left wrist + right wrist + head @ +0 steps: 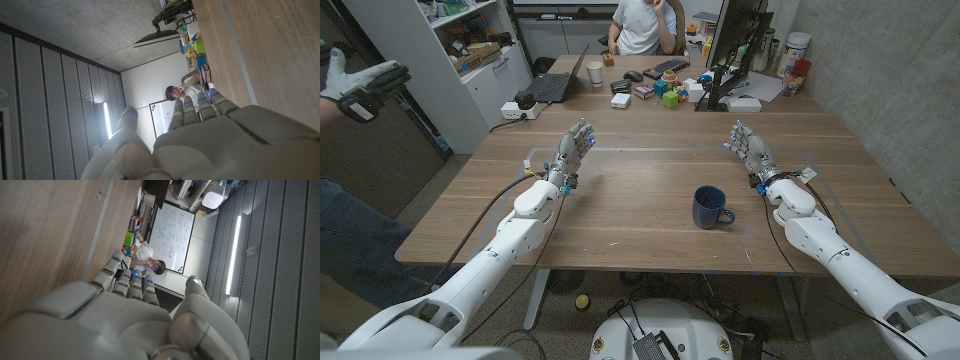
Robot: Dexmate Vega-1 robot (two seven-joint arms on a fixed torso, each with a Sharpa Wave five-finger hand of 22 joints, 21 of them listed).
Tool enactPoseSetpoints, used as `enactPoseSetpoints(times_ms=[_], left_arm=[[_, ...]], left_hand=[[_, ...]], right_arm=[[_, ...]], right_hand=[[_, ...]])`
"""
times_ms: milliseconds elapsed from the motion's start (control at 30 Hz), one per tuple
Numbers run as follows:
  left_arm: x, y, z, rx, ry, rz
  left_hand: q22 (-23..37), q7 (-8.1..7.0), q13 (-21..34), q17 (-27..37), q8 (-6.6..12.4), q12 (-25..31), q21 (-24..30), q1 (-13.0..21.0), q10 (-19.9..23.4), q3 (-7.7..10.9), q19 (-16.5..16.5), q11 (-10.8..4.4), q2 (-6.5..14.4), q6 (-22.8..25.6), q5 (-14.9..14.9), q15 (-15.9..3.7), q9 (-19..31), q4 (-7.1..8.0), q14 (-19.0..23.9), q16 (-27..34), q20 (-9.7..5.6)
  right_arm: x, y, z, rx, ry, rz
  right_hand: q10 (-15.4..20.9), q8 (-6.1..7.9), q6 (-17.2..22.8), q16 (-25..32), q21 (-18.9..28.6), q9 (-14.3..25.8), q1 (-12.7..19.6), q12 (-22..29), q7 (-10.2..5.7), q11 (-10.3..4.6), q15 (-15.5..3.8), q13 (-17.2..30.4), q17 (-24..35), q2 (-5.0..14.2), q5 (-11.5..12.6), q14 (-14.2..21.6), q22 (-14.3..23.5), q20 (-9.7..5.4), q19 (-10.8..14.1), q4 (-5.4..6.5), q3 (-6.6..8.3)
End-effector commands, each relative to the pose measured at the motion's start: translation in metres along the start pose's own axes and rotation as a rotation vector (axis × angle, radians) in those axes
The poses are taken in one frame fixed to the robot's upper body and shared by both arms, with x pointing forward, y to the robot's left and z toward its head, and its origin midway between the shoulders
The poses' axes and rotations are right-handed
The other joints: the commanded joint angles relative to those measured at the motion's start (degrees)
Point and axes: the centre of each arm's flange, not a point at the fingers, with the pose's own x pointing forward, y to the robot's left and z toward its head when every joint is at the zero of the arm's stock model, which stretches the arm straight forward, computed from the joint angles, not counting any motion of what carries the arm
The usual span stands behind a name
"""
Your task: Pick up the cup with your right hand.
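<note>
Cup: the dark blue cup stood upright on the wooden table, a little toward the robot's edge. Its handle stuck out at about 3 o'clock, toward the right arm's side.
Right hand: the right hand was at about 1 o'clock from the cup and well apart from it. Its fingers were spread and straight, and it held nothing. It looked ready, I think, because the grab had not started.
Left hand: the left hand was far off at about 10 o'clock from the cup. It was open too, with nothing in it. This job is not for it, so it waited out of the way.
Next move: I think the right hand must come back toward the robot and down to the cup.
Behind: a person sat at the far end by a laptop and toy blocks.
</note>
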Motion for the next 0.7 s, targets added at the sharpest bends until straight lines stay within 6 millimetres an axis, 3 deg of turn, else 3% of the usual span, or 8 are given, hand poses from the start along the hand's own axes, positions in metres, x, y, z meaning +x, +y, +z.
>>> enactPoseSetpoints(times_ms=[33,400,700], left_arm=[[-0.001,-0.002,0.002,-0.005,0.005,-0.008],[-0.008,-0.002,-0.002,-0.013,-0.015,0.020],[-0.010,-0.003,-0.003,-0.013,-0.006,0.017]], left_hand=[[0.09,0.30,0.07,0.11,0.22,0.41,0.25,0.60,0.38,0.36,0.10,0.03,0.15,0.10,0.32,0.45,0.12,-0.06,0.20,0.29,0.50],[0.09,0.07,0.07,0.11,0.40,0.55,0.33,0.69,0.74,0.45,0.23,-0.31,0.33,0.58,0.33,0.34,0.12,-0.10,0.68,0.47,0.66],[0.10,0.07,0.07,0.10,0.43,0.55,0.36,0.79,0.80,0.54,0.26,-0.35,0.50,0.73,0.33,0.32,0.13,-0.14,0.73,0.46,0.74]], right_arm=[[0.000,0.004,0.003,0.006,-0.005,0.002],[-0.004,0.002,0.007,-0.010,-0.012,0.006],[-0.018,-0.010,0.020,-0.040,-0.040,-0.011]], right_hand=[[0.53,0.20,0.34,0.28,0.12,0.22,0.62,0.33,-0.03,0.06,-0.11,0.04,0.15,0.09,0.32,0.35,0.19,-0.06,0.31,0.01,0.40],[0.50,0.16,0.27,0.22,-0.18,0.20,0.85,0.32,-0.04,0.04,-0.05,-0.15,-0.03,0.06,0.34,0.33,0.19,-0.01,0.30,-0.18,0.41],[0.41,0.17,0.25,0.10,-0.53,0.17,1.57,0.29,0.13,0.08,-0.01,-0.36,-0.31,-0.18,0.38,0.31,0.18,0.10,0.30,-0.74,0.55]])
